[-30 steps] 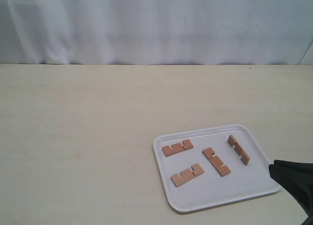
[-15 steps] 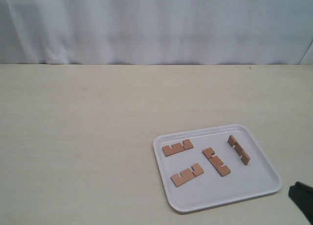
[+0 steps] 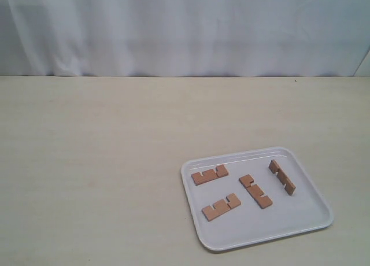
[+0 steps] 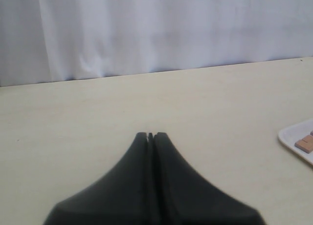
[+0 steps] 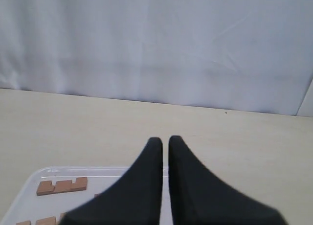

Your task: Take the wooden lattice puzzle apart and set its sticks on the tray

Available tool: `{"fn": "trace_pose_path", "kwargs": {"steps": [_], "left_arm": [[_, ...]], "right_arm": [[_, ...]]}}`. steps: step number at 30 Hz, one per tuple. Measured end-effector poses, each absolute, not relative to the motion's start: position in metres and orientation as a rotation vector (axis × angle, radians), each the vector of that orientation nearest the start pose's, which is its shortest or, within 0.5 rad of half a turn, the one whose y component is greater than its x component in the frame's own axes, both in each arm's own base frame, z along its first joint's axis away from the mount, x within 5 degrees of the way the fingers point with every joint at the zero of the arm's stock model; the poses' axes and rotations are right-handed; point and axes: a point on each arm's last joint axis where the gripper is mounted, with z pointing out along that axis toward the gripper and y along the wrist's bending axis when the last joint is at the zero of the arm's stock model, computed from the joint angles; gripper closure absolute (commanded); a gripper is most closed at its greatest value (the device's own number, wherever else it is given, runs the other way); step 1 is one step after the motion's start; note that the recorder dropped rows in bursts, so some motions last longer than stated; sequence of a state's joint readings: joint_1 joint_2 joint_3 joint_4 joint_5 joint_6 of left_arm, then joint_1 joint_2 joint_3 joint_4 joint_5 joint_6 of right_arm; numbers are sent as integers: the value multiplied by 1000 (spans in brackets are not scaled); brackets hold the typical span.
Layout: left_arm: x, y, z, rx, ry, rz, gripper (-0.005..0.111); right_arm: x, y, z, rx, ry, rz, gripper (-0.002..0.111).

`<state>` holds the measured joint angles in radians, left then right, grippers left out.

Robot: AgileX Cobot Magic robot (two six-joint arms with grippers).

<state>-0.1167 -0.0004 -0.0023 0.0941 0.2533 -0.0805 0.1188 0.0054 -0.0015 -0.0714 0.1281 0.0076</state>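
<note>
White tray [image 3: 292,215], 4 separate wooden sticks [image 3: 255,191] lying inside

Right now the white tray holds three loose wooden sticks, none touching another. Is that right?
Not quite. The exterior view shows four sticks on the tray, not three. The rest holds: they are loose, and none touches another.

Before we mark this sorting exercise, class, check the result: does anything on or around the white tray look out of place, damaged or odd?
Nothing stands out. The four sticks lie apart from one another inside the tray, none crossing its rim, and none looks broken.
</note>
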Motion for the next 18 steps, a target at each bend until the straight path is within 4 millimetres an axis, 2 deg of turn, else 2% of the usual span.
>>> {"fn": "trace_pose_path", "kwargs": {"steps": [18], "left_arm": [[55, -4, 191, 93, 1731, -58, 107]], "right_arm": [[57, 6, 202, -136, 1603, 33, 104]]}}
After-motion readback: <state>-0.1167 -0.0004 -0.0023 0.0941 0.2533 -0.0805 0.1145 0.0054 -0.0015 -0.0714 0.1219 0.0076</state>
